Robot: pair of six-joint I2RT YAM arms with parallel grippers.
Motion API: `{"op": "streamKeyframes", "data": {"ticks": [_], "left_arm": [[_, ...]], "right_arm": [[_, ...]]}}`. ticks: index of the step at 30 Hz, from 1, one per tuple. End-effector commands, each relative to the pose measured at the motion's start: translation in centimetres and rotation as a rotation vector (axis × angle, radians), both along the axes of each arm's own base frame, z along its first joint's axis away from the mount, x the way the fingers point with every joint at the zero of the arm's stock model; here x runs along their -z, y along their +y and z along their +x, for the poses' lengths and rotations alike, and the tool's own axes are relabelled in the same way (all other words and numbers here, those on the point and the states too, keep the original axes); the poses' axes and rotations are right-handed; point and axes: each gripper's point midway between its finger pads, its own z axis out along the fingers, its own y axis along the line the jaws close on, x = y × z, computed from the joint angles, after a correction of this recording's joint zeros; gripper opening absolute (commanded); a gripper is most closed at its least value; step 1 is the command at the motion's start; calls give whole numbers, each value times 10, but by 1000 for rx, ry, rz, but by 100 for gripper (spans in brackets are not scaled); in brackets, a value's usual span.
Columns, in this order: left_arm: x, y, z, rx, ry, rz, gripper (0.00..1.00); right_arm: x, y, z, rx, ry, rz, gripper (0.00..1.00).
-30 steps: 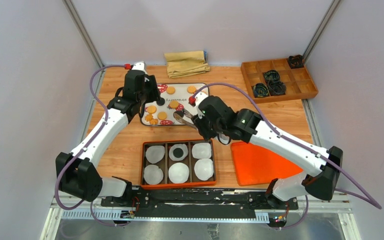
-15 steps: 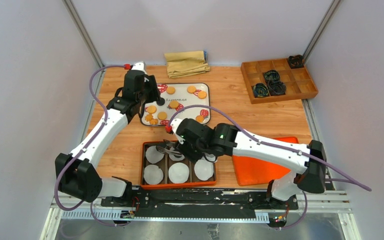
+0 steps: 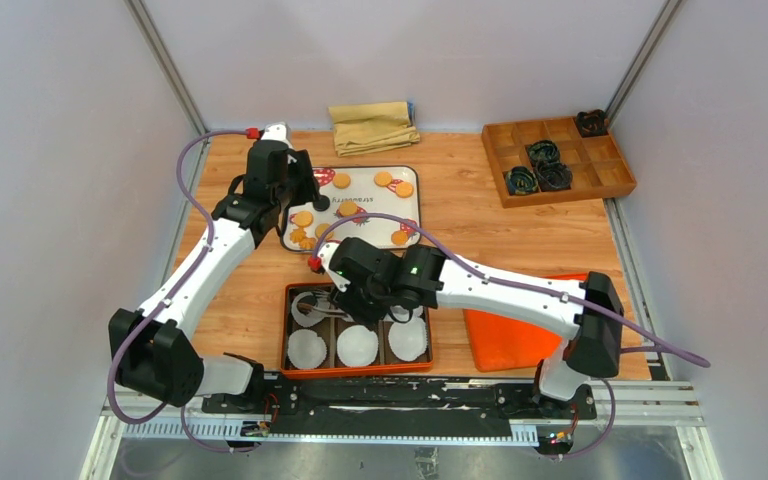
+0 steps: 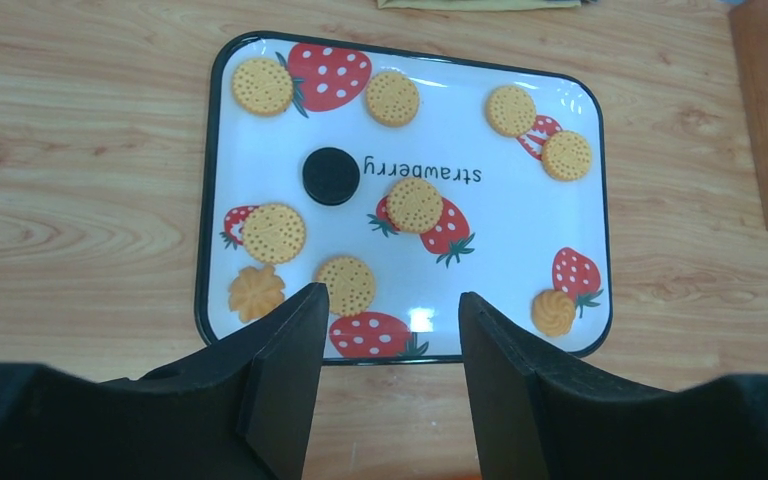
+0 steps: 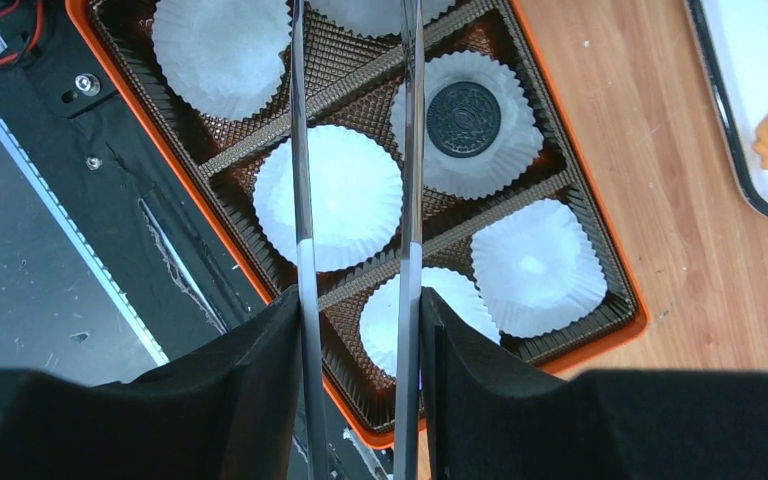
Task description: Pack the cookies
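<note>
I am holding the left claw (image 4: 392, 302) spread above the tray (image 4: 520, 240) of cookies (image 4: 414, 204), the right claw (image 5: 360, 302) pinching tongs (image 5: 303, 200) above the box (image 5: 563, 140) containing one black cookie (image 5: 465, 106).

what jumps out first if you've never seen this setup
First the strawberry-print tray at mid-table, scattered with golden cookies and one black cookie, with the left gripper and its jaws open over it. Nearer the arms, the right gripper holds metal tongs over an orange box of white paper liners, one holding a second black cookie.
</note>
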Motion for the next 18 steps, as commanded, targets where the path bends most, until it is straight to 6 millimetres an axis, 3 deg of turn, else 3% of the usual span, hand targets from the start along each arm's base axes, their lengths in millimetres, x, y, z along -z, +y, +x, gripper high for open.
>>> {"op": "streamKeyframes", "data": {"ticks": [1,7,13,18], "left_arm": [[-18,5,-1,-16,-33,12,58],[-20,5,-2,-10,-40,12,59],[-20,-3,-2,29,-45,-4,61],[-22,-6,-3,50,-54,-9,68]], "right_arm": [[0,12,-9,-55,32,-8,12],[4,9,-8,-40,33,-29,33],[10,11,-5,-29,30,-47,41],[12,13,-4,-27,31,-51,55]]}}
